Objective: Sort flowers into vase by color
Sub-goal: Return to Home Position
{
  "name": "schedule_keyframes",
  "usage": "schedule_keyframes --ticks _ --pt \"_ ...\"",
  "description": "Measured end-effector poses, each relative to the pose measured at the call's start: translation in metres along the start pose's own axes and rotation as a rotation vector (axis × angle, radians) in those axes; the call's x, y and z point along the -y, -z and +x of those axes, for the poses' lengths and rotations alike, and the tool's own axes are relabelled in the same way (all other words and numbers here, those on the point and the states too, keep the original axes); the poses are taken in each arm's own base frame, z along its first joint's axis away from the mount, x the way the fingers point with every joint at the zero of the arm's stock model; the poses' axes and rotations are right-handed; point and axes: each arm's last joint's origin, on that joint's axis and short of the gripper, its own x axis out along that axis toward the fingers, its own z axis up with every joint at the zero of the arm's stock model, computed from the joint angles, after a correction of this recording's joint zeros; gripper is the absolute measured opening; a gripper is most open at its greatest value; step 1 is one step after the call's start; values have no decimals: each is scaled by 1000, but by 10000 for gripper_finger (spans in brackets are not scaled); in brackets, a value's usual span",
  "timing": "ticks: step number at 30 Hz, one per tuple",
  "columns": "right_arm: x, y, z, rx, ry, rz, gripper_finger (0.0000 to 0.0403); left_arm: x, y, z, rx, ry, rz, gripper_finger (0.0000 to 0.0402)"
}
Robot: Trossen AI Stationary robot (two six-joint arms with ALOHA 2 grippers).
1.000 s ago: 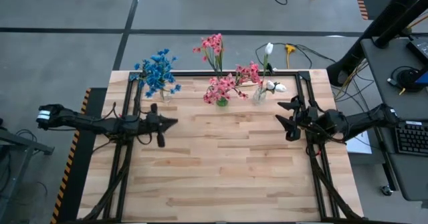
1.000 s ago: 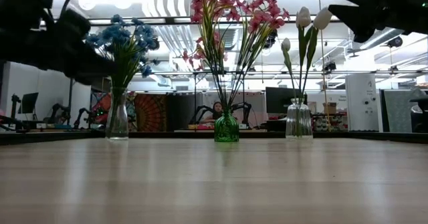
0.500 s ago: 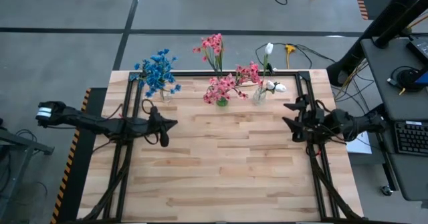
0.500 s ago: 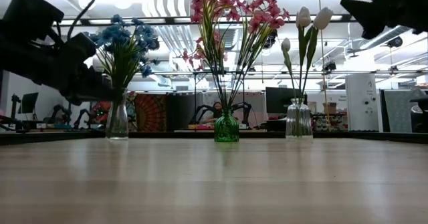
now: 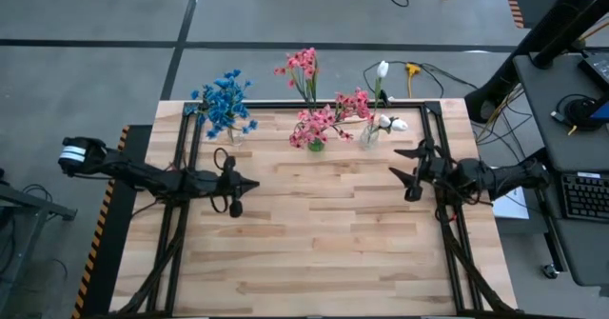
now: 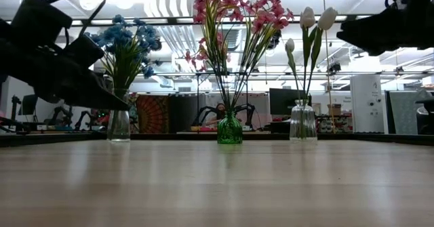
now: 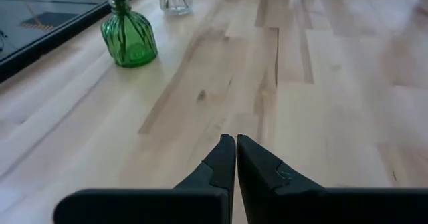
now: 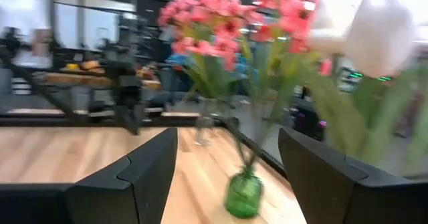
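Currently left claw (image 5: 251, 182) together, right claw (image 5: 394, 162) apart, both pointing inward above table (image 5: 324, 248).

No text, label, brand, number or sign is showing legibly in any view, whether on the desk (image 5: 314, 233), on the green vase (image 7: 129, 42), or beyond the desk's far edge.
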Motion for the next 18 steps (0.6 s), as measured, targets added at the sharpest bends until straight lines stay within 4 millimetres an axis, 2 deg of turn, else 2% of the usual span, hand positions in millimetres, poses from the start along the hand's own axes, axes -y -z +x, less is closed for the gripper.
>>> schedule_keyframes --ticks 7,18 --pt "1 1 0 -23 50 -6 254 2 -3 7 28 3 -13 0" --pt "1 2 0 -25 51 -7 254 12 -27 29 28 3 -16 0"
